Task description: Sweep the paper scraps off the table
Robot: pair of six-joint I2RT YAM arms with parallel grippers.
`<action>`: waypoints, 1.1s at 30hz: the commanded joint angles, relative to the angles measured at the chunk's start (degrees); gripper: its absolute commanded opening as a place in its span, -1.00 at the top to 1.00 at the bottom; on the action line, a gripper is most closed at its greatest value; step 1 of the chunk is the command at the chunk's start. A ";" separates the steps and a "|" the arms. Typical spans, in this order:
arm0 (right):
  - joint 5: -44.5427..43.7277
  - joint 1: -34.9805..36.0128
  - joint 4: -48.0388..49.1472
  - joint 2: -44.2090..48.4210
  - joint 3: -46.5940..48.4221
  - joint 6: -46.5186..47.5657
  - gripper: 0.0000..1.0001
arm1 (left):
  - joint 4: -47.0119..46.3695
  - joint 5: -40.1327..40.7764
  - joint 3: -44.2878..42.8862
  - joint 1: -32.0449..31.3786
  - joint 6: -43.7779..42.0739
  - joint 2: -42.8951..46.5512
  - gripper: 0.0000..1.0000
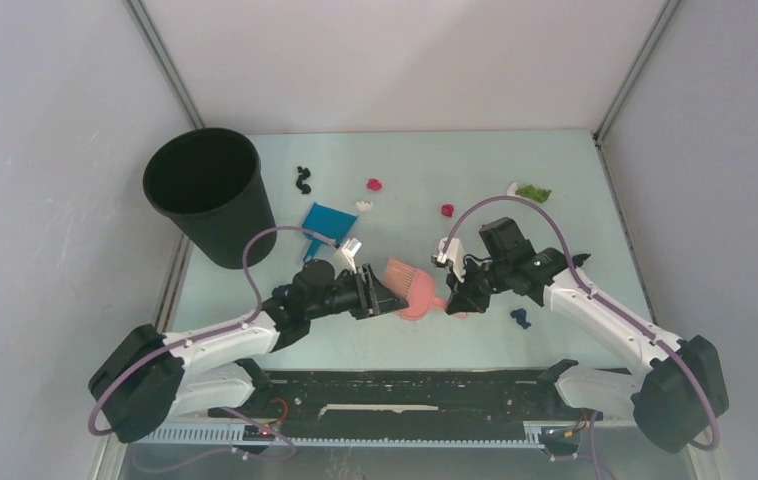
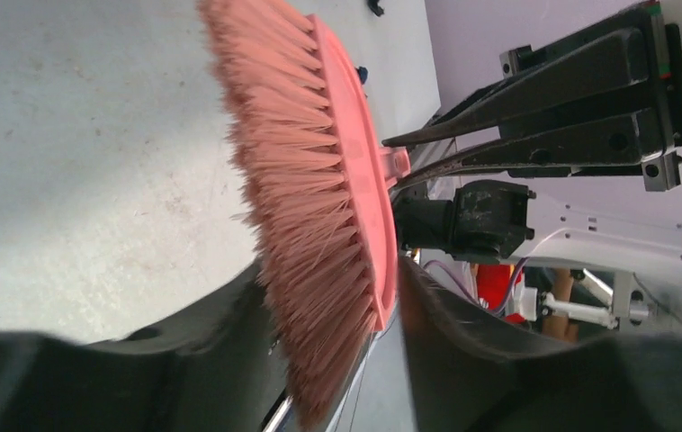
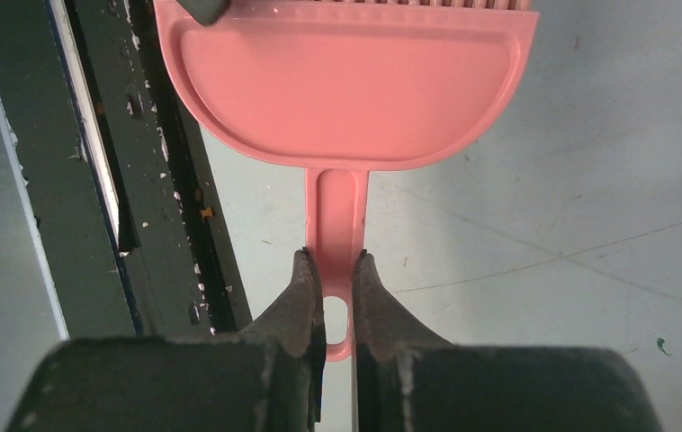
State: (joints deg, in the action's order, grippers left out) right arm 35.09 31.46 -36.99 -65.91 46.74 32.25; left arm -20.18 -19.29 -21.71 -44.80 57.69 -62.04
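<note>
Now the right hand (image 3: 333,261) pinches the pink brush (image 3: 355,81) by its handle, the left hand (image 1: 385,295) is closing around its head; paper scraps (image 1: 447,210) lie beyond the brush, across the table (image 1: 435,160).

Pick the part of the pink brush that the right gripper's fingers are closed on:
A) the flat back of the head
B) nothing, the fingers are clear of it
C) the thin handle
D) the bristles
C: in the right wrist view the right gripper has its fingers pressed against both sides of the pink brush handle, just above its hang hole.
</note>
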 commanded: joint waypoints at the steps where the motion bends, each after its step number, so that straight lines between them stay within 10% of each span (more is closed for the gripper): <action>1: 1.64 -0.25 2.92 0.21 -0.62 0.42 1.00 | -9.90 -4.57 -2.53 -1.02 3.49 -3.99 0.10; 7: 1.65 -0.25 3.31 -0.35 -0.87 0.52 1.00 | -13.87 -5.21 -1.08 -1.07 4.20 -4.74 0.97; 10: 3.57 -0.79 3.54 -0.25 -0.86 -0.49 1.00 | -15.09 -5.05 0.57 -1.07 2.74 -2.73 1.00; 18: 22.13 -8.07 0.45 -0.54 0.04 -3.26 -0.32 | -16.53 -3.93 7.82 -1.17 -2.88 10.39 1.00; 33: 39.81 -8.27 -11.34 -13.28 5.35 0.19 -0.19 | -17.08 0.48 11.70 -1.13 -5.21 21.18 1.00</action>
State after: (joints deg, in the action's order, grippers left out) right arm 69.52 23.24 -44.14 -77.41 49.98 30.15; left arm -32.71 -21.56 -10.13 -45.63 54.35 -41.85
